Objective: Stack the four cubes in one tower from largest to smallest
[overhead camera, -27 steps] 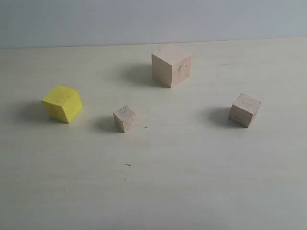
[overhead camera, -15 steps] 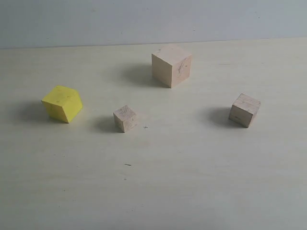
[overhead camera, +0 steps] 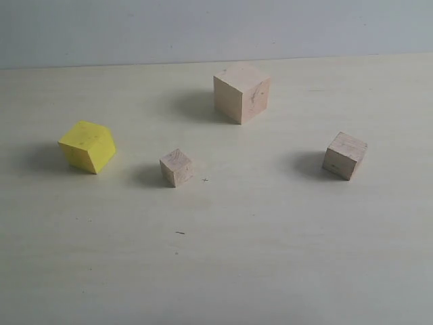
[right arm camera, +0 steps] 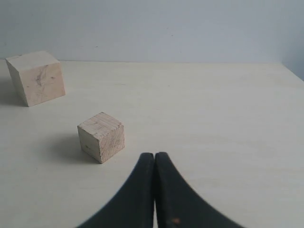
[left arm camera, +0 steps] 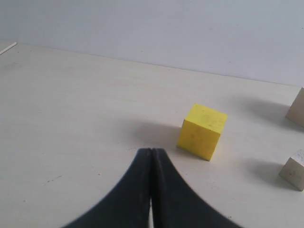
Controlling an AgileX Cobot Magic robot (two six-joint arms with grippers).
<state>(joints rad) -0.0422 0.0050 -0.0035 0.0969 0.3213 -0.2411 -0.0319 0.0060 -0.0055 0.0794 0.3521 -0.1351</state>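
On table [overhead camera: 270,271], large cube [overhead camera: 241,91] near far edge, others well apart; left jaws, right jaws clenched, empty.

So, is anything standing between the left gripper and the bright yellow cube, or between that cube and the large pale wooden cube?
Nothing visible. Only bare table lies between the shut left gripper and the bright yellow cube. Its path to the large pale wooden cube is open; the small pale wooden cube sits off that line.

I see bare, matt wood with visible grain on the large cube [overhead camera: 241,92], medium cube [overhead camera: 345,155] and small cube [overhead camera: 176,167]. The yellow cube [overhead camera: 87,146] looks painted and matt; the table [overhead camera: 270,257] is smooth.
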